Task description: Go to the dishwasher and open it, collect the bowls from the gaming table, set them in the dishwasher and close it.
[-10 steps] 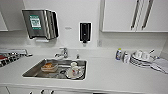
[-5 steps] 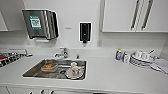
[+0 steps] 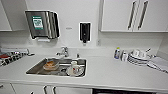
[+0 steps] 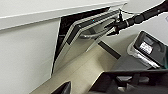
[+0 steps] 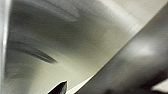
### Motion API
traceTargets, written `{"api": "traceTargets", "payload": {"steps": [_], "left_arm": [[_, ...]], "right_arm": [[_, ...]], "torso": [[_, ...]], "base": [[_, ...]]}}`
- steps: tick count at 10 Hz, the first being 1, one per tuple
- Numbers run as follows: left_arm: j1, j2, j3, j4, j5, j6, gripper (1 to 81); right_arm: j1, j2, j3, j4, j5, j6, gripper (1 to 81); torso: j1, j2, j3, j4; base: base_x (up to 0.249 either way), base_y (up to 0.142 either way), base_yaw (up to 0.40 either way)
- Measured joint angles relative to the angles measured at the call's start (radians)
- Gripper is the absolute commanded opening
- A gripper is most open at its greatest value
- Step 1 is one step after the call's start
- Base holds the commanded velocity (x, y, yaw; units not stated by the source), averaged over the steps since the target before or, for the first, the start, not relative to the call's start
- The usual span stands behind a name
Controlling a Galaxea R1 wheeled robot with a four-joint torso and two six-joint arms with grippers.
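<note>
The right gripper (image 4: 113,26) reached to the dishwasher (image 4: 82,37) handle, its door tilted ajar. Whether either claw was apart or clamped could not be told. The right wrist view was a blur.

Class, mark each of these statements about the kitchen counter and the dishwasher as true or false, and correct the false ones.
1. The dishwasher door is tilted partly open, a dark gap showing behind it. True.
2. The sink holds no dishes. False: a white cup and an orange bowl are in it.
3. A stack of plates sits on the countertop to the right of the sink. True.
4. The paper towel dispenser stands on the countertop. False: it is mounted on the wall above the sink.
5. The soap dispenser on the wall is dark. True.
</note>
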Motion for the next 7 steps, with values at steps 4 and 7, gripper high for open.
{"api": "traceTargets", "payload": {"steps": [4, 7], "left_arm": [[0.000, 0.002, 0.000, 0.000, 0.001, 0.000, 81.1], [0.000, 0.001, 0.000, -0.001, 0.003, 0.000, 81.1]], "right_arm": [[-0.017, 0.027, -0.022, 0.002, -0.071, 0.001, 81.1], [-0.055, 0.065, -0.048, 0.023, -0.134, 0.028, 81.1]], "torso": [[-0.001, 0.000, 0.000, 0.000], [-0.001, -0.001, 0.000, 0.000]], "base": [[-0.084, 0.000, 0.000], [-0.084, 0.000, 0.000]]}}
